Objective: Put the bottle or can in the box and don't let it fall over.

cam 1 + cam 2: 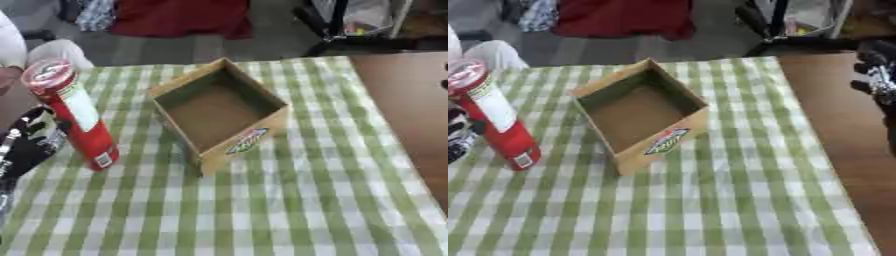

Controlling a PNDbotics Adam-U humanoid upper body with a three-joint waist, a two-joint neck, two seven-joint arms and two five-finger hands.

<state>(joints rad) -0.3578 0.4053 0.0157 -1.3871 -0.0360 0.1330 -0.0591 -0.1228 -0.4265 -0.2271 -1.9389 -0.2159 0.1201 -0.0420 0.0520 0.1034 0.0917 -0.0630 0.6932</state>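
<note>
A tall red can (77, 117) with a white label and a clear lid stands on the green checked cloth at the left, its base on the table. My left hand (31, 142), black with white marks, is right against the can's left side at its lower half; the can hides how it meets the can. The open cardboard box (219, 112), with a logo on its near wall, stands to the right of the can with nothing in it, a short gap between them. My right hand (877, 75) hangs relaxed at the right edge, far from both.
The checked cloth (289, 200) covers most of the table. A bare brown strip of table (842, 135) runs down the right side. Beyond the far edge are a red cloth (179, 17) and dark furniture legs (337, 30) on the floor.
</note>
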